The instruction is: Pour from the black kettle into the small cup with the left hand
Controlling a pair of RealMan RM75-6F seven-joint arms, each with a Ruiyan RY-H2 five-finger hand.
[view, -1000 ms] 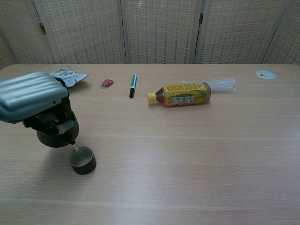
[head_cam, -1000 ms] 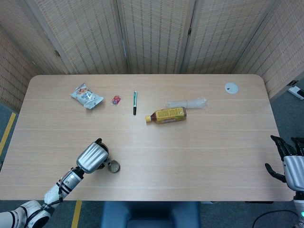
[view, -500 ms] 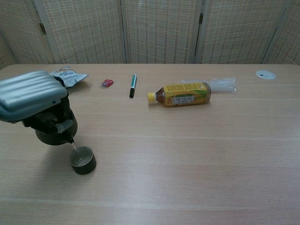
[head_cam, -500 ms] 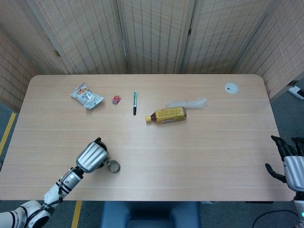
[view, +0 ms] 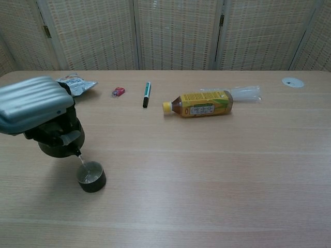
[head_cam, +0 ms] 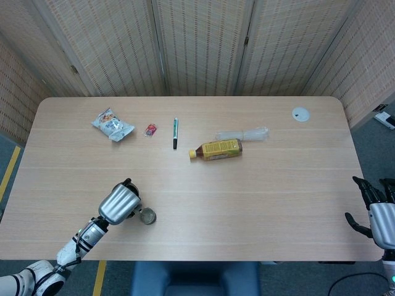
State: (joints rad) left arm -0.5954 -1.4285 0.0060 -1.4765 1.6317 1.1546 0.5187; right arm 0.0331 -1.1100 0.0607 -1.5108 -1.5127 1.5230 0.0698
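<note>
My left hand (view: 32, 108) grips the black kettle (view: 58, 140), tipped so its spout hangs just above the small cup (view: 91, 176) near the bench's (view: 217, 170) front edge, a little left of the middle (a thin stream seems to run into it). The kettle is round and dark, the cup squat and dark. My right hand (head_cam: 378, 213), off the right edge, is spread and holds nothing.

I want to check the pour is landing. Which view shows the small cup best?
The chest view: the small cup is near, its open rim and the stream from the black kettle visible. The head view shows it tiny from above, beside the left hand.
</note>
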